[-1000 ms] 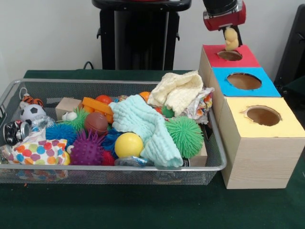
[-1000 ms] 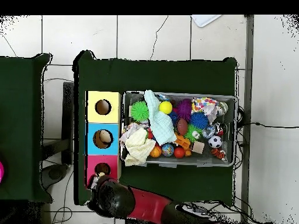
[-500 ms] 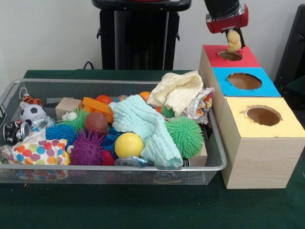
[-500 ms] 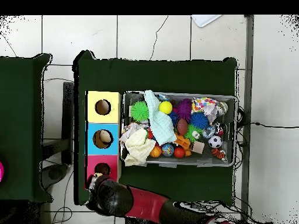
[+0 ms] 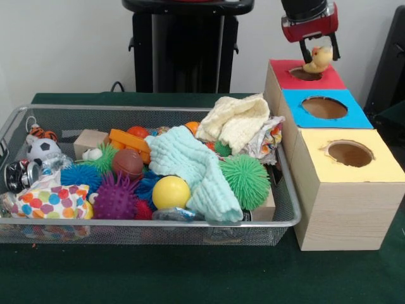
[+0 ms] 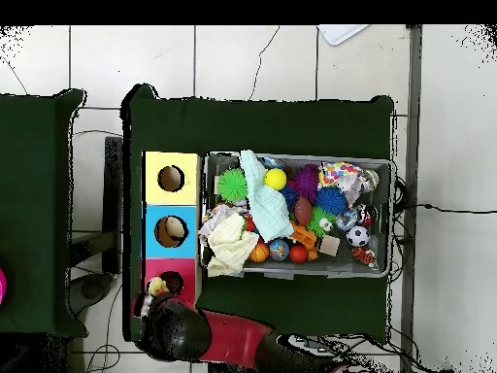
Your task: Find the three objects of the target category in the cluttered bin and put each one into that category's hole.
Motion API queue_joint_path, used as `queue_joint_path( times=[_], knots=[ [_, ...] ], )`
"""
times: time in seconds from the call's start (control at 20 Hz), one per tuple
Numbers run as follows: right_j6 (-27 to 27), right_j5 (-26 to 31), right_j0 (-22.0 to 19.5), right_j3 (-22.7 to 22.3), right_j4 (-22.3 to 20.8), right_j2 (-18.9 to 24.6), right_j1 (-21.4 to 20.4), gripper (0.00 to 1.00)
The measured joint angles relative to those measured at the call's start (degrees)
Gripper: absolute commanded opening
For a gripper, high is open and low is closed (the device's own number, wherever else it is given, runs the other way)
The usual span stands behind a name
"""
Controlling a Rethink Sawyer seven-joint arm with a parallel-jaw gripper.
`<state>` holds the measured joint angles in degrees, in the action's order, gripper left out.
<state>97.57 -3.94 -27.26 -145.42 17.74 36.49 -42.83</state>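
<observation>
The wire mesh bin point(image 5: 158, 223) sits on the green table, full of balls, spiky toys and cloths. To its right stands the red-ringed hole point(image 5: 301, 75), the farthest of three box tops. My gripper point(image 5: 318, 52) hangs just above the hole's far right rim, jaws apart. A small yellow duck toy point(image 5: 318, 59) sits tilted on that rim between the fingers, outside the opening. In the overhead view the duck point(image 6: 156, 286) lies just left of the red hole point(image 6: 172, 283), with my arm point(image 6: 180, 330) below it and the bin point(image 6: 296, 275) to the right.
The blue-ringed hole point(image 5: 324, 107) and yellow-ringed hole point(image 5: 349, 154) are nearer the camera in the same row. A pale yellow cloth point(image 5: 237, 120) and a mint cloth point(image 5: 190, 161) lie over the toys. The black pedestal point(image 5: 183, 44) stands behind the bin.
The gripper has moved right. Its jaws have spread, and the duck toy, held upright over the hole before, now rests tilted on the hole's far rim.
</observation>
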Motion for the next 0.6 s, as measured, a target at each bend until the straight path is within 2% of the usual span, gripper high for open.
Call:
queue_joint_path(
  times=[0.25, 0.6],
  knots=[
    [0.0, 0.85, 3.13, 0.7, -0.13, -2.64, -1.89, 1.0],
    [0.0, 2.74, 4.36, 1.72, -0.41, -5.18, -3.02, 1.0]
  ],
)
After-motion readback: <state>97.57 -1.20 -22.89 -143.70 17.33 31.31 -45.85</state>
